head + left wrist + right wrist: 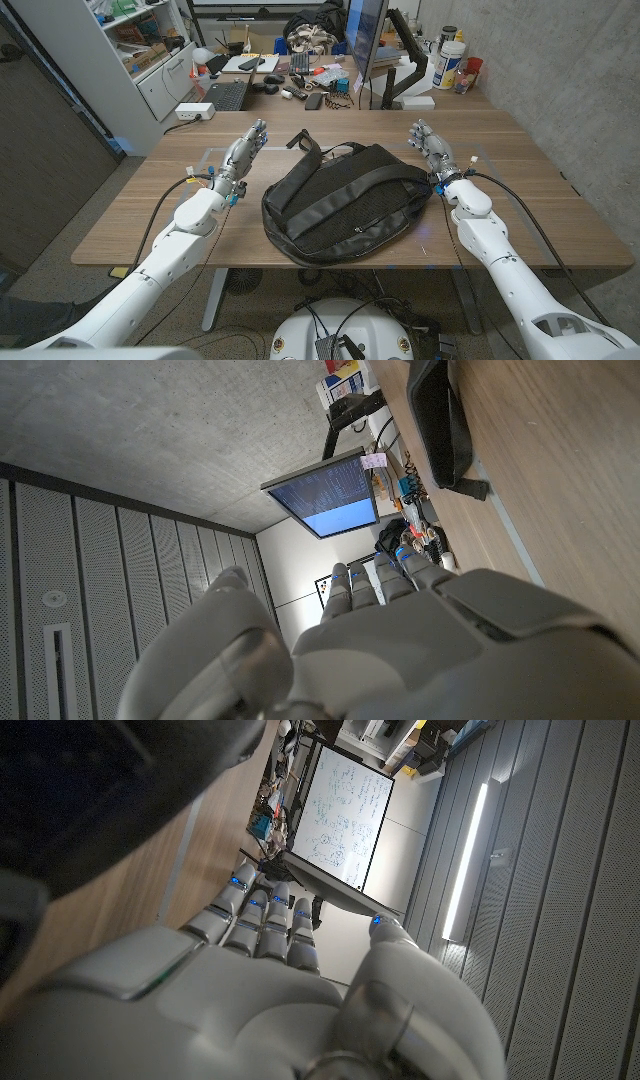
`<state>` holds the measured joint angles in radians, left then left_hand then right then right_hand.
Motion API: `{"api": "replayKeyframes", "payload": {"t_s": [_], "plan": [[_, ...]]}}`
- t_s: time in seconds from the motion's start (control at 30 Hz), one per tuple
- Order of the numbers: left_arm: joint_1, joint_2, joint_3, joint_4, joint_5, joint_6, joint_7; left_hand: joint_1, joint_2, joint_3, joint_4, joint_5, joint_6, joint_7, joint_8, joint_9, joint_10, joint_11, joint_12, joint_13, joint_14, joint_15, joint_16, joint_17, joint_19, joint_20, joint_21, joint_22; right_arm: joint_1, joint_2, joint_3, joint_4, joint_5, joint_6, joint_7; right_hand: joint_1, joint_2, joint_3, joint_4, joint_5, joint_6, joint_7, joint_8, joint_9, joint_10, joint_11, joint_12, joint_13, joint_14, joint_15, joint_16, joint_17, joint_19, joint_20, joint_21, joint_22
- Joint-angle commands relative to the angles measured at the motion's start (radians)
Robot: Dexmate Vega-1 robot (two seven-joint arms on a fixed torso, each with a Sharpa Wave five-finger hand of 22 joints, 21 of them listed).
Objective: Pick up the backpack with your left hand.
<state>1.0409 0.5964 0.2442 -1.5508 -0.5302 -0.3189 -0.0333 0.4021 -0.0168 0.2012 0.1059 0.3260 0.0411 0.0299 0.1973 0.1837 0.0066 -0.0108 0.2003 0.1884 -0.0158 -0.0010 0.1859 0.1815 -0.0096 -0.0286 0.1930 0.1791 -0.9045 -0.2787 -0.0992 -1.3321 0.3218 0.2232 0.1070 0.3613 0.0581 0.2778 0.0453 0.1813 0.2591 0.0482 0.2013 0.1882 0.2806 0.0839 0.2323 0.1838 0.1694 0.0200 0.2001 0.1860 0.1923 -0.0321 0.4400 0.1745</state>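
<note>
A black backpack [345, 200] lies flat in the middle of the wooden table [520, 215], straps up, its top handle [305, 143] pointing to the far side. My left hand [243, 156] is held above the table just left of the backpack, fingers stretched out and apart, holding nothing. My right hand [431, 146] is at the backpack's right side, fingers also extended and empty. In the left wrist view the left hand [400, 640] fills the foreground and a backpack [438, 420] strap shows at the top edge, right of centre. In the right wrist view the backpack [100, 790] looms dark beside the right hand [260, 980].
Behind the table stands a cluttered desk with a keyboard [226, 95], a monitor [366, 40] and bottles [450, 62]. A white shelf unit [140, 50] is at the back left. A taped rectangle [205, 160] marks the table near my left hand.
</note>
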Motion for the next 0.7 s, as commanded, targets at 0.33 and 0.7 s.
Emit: {"api": "replayKeyframes", "payload": {"t_s": [0.33, 0.7], "plan": [[0.113, 0.034, -0.05, -0.128, 0.066, -0.035, 0.069, 0.019, 0.001, 0.003, -0.011, 0.005, 0.013, -0.001, 0.007, 0.006, 0.003, -0.001, 0.006, 0.004, 0.005, 0.002, 0.005, 0.002, 0.0, 0.01, 0.007, 0.001, 0.011, -0.008, -0.016, 0.008, -0.004, 0.006, 0.0, 0.011, 0.002, 0.002, -0.011, 0.006, 0.017, 0.0, 0.006, 0.003, 0.007, 0.0, 0.001, 0.005, 0.01, 0.003, 0.002, 0.004, 0.007, -0.001, -0.005, 0.002], [0.169, 0.025, -0.07, -0.166, 0.098, -0.054, 0.111, 0.027, 0.003, 0.004, -0.016, 0.004, 0.02, -0.003, 0.009, 0.006, 0.007, -0.001, 0.007, 0.004, 0.01, 0.002, 0.007, 0.002, 0.003, 0.009, 0.008, 0.001, 0.005, -0.006, -0.014, 0.009, -0.003, 0.008, -0.003, 0.01, 0.003, 0.002, -0.012, 0.005, 0.018, 0.0, 0.005, 0.003, 0.009, -0.001, 0.001, 0.005, 0.011, 0.003, 0.002, 0.004, 0.009, -0.001, -0.009, 0.002]]}}
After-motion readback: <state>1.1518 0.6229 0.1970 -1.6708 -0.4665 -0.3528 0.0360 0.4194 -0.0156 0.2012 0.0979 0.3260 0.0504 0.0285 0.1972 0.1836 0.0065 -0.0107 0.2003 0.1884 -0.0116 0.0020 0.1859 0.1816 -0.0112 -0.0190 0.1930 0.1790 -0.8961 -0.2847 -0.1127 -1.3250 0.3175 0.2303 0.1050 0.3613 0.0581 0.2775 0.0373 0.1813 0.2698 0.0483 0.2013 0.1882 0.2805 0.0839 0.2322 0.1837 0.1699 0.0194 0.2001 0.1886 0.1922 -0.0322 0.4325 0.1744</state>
